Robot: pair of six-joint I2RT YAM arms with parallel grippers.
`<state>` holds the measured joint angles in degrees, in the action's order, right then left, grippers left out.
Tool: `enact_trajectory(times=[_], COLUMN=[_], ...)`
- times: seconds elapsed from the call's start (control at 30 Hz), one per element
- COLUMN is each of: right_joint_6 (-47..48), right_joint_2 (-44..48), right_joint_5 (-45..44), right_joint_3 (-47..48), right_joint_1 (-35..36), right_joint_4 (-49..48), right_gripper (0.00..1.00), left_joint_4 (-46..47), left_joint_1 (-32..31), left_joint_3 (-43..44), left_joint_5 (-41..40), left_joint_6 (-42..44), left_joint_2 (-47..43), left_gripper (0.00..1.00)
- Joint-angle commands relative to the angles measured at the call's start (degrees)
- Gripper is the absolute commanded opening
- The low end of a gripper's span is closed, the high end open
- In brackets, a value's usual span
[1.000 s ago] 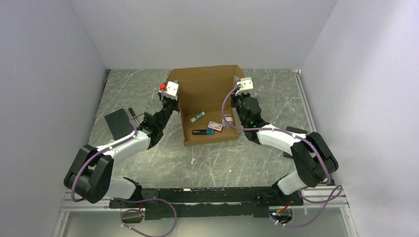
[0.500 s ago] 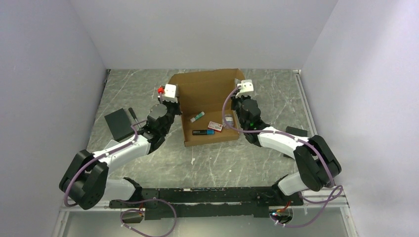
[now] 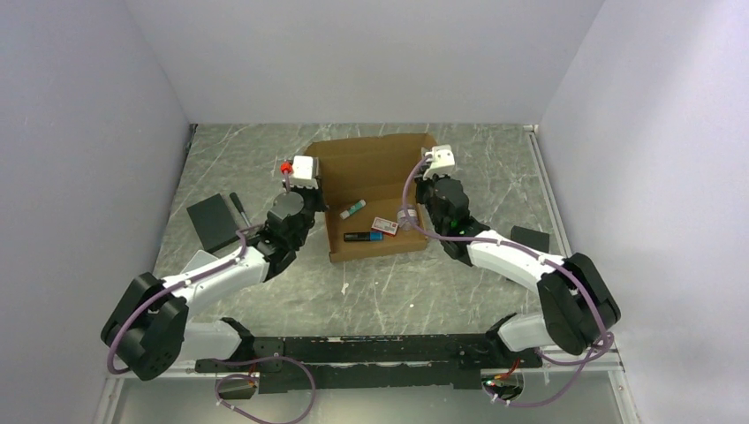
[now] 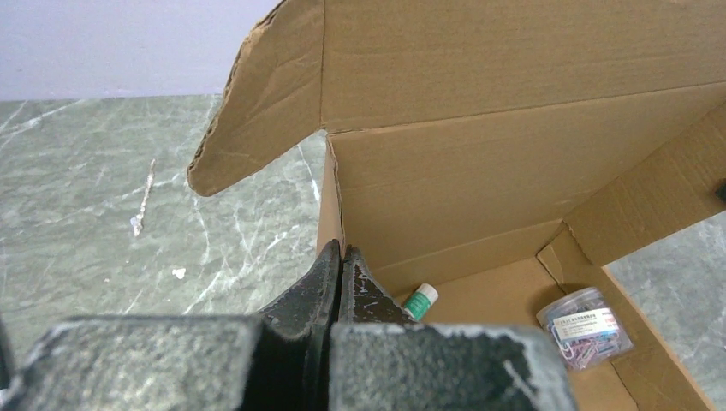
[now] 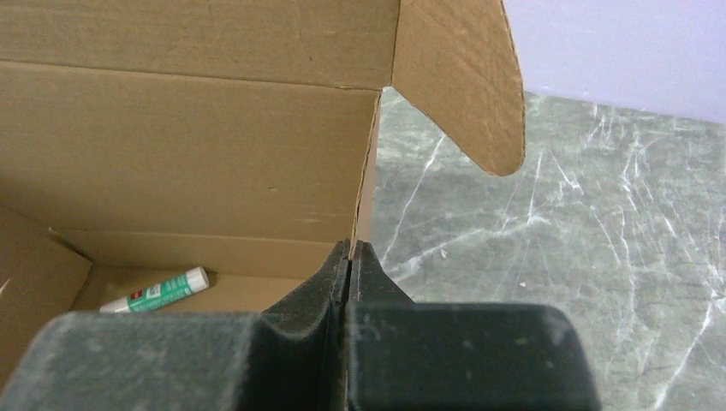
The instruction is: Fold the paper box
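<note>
Left end effector (image 4: 340,261) fully closed, tips at the left wall edge of the paper box (image 3: 371,166). Right end effector (image 5: 350,257) closed at the right wall edge. Box mid-tabletop (image 3: 389,287), lid upright; tabletop shows outside both walls.

One paper box (image 3: 371,164), one glue stick (image 3: 352,209)

My two arms: black joints, white shells.
On the left arm (image 3: 221,269) and right arm (image 3: 508,256) I see purple cables (image 3: 409,190), a white block (image 3: 305,170) at each wrist, one red part (image 3: 285,167) on the left one, and scuffed black fingers (image 4: 355,291).
</note>
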<state>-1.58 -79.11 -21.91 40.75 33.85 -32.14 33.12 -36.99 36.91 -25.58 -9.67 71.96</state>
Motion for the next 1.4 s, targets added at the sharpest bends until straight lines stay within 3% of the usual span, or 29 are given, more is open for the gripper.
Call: enact_trajectory(times=[0.0, 0.93, 1.37], right_joint_6=[-0.7, 0.8, 3.6], right_joint_2=[1.7, 5.8, 9.5], right_joint_5=[4.6, 9.6, 12.2], right_joint_3=[-1.2, -4.2, -4.5], right_joint_1=[1.0, 1.0, 0.9], right_joint_4=[10.5, 19.0, 23.2], right_gripper=[0.0, 0.06, 0.24], left_joint_4=[-3.5, -8.3, -8.6], left_joint_1=[-2.3, -6.5, -8.2], left_joint_3=[-1.6, -6.0, -7.6], left_joint_5=[1.8, 0.4, 1.6], left_joint_6=[-2.9, -5.4, -4.4], left_joint_2=[-1.0, -6.6, -8.2], left_gripper=[0.0, 0.0, 0.0])
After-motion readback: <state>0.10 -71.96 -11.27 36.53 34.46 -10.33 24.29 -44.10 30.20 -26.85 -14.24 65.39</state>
